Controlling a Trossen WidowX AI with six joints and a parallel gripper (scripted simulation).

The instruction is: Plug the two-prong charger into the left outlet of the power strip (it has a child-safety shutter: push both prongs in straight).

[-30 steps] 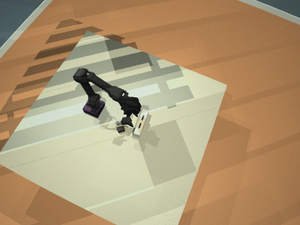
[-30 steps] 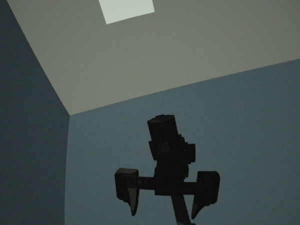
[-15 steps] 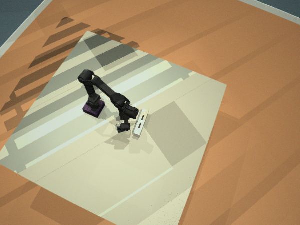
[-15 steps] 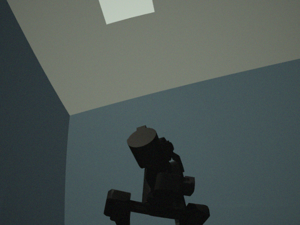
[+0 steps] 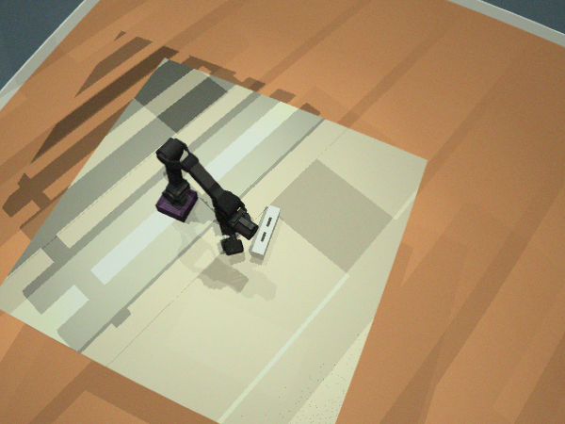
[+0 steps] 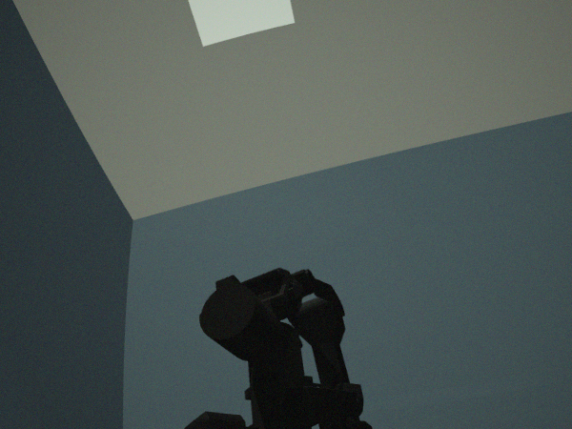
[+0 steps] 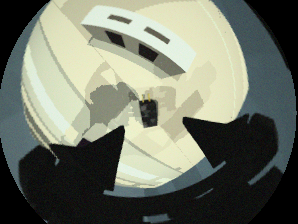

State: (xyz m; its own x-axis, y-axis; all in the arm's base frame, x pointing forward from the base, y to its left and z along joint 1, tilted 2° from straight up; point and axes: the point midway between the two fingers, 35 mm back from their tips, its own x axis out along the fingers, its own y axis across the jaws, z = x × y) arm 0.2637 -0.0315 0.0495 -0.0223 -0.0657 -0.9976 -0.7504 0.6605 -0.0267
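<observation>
The black two-prong charger lies on the mat in the wrist view, its gold prongs pointing toward the power strip. My gripper is open and empty, pointing down above the charger, with one fingertip to each side of it. The white power strip lies beyond the charger in the wrist view, with two dark slots on top and two dark openings on its side facing the charger. In the top view the arm hides the charger. The exterior view shows only the dark arm against the wall, not the charger or strip.
The pale mat lies on the orange-brown floor, crossed by shadows. The arm's purple base stands to the left of the strip in the top view. The strip is close beside the wrist there.
</observation>
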